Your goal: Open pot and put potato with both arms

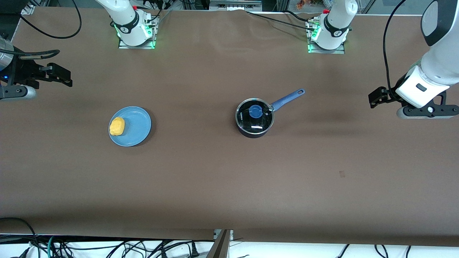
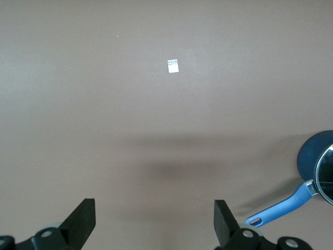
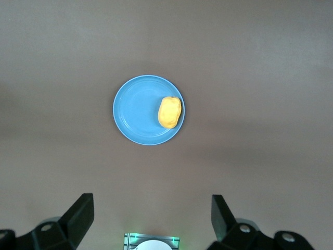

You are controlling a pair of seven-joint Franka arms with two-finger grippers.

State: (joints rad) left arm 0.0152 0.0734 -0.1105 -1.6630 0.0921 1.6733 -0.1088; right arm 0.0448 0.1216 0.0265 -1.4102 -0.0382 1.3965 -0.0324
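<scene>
On my front feed the pot sits mid-table toward the left arm's end, its glass lid seated, blue knob at the centre and the long blue handle pointing to about two o'clock. The potato lies on the blue plate toward the right arm's end, at the plate's nine o'clock edge. I see the left gripper hanging over bare table off the pot's three o'clock, fingers spread wide and holding nothing. The right gripper hangs over the table at the plate's ten o'clock, its fingers also wide apart and holding nothing.
</scene>
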